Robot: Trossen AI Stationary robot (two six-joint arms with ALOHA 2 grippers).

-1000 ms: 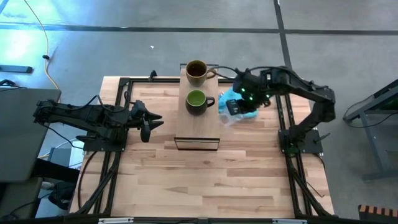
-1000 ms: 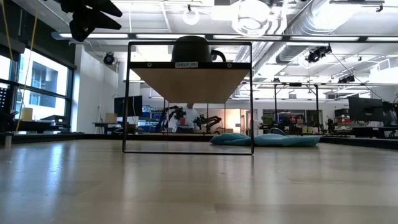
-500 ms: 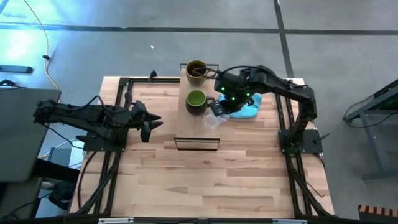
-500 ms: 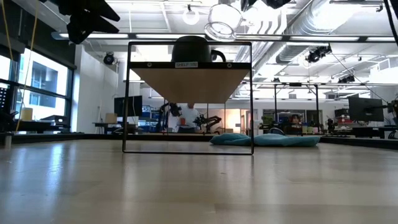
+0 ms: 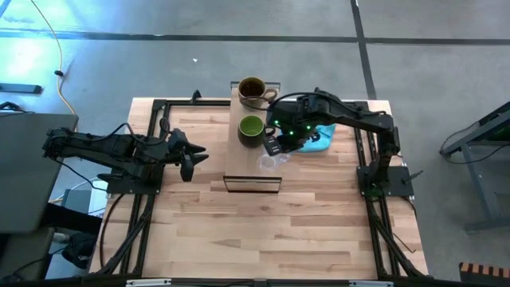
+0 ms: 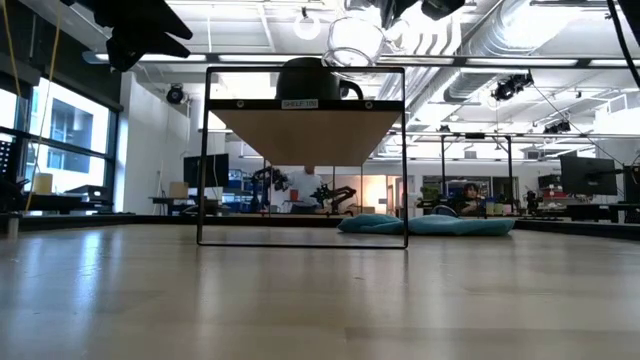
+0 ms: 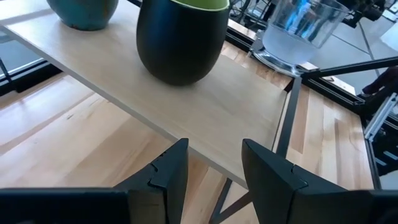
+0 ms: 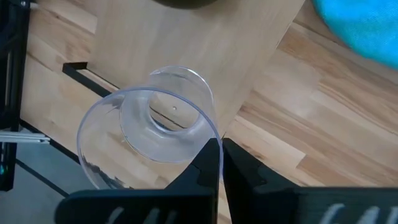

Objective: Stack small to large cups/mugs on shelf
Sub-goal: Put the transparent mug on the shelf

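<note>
High view: the right gripper (image 5: 273,148) has swung in from the turquoise cloth (image 5: 316,137) at the table's 2 o'clock corner and now hangs over the right edge of the shelf (image 5: 253,163), at about 4 o'clock from the dark green mug (image 5: 252,129). Its jaws are pinched shut on the rim of the clear glass cup (image 5: 268,161), which has come across with it and sits above the shelf's bare near stretch. The brown-tan mug (image 5: 252,91) stands at the shelf's far end, at 12 o'clock from the green one. The left gripper (image 5: 190,159) waits well off at the shelf's 9 o'clock side, unmoved.

Low view: the glass cup (image 6: 355,38) has slid leftward and now hangs just above the shelf's top frame (image 6: 305,72), at 1 o'clock from the green mug (image 6: 312,80), not yet set down.

Left wrist view: the left gripper's (image 7: 214,165) jaws stand part open with nothing between them, looking at the green mug (image 7: 181,38) and, beyond it, the glass cup (image 7: 300,31) at the shelf's edge.

Right wrist view: the closed fingers (image 8: 212,163) clamp the cup's (image 8: 149,137) rim, with shelf board (image 8: 205,50) beneath it.

The smallest vessel has reached the shelf, so I judge lowering and release come next, completing the size order.
</note>
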